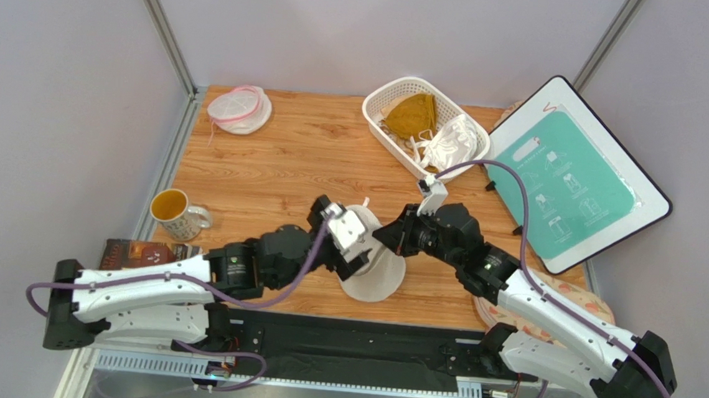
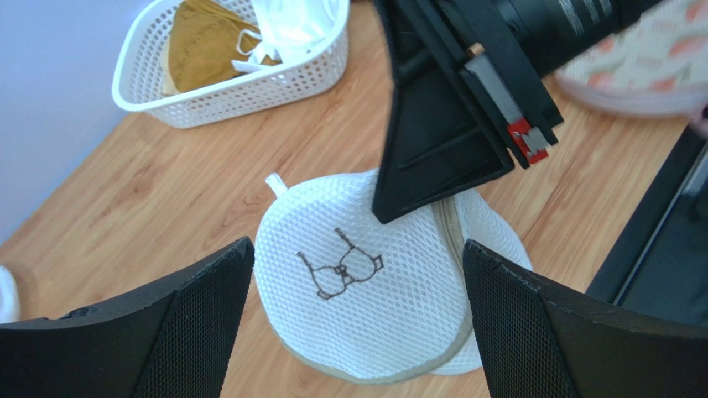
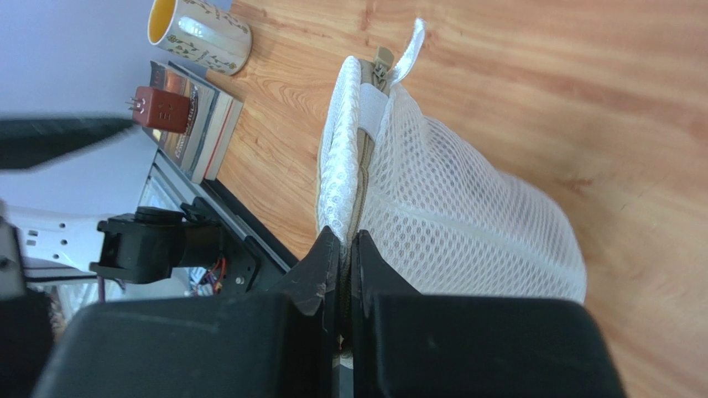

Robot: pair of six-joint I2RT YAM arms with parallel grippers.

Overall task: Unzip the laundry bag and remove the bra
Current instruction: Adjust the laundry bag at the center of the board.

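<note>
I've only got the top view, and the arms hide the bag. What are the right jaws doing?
Observer: In the right wrist view the right jaws are shut, pinching the bag along its zip.
Operator: Is the zip open anywhere?
Observer: The stretch that shows there looks closed, right up to the loop at the far end.
Operator: And the left jaws?
Observer: The left wrist view has them wide open, one on each side of the bag, with no grip on it.
</note>
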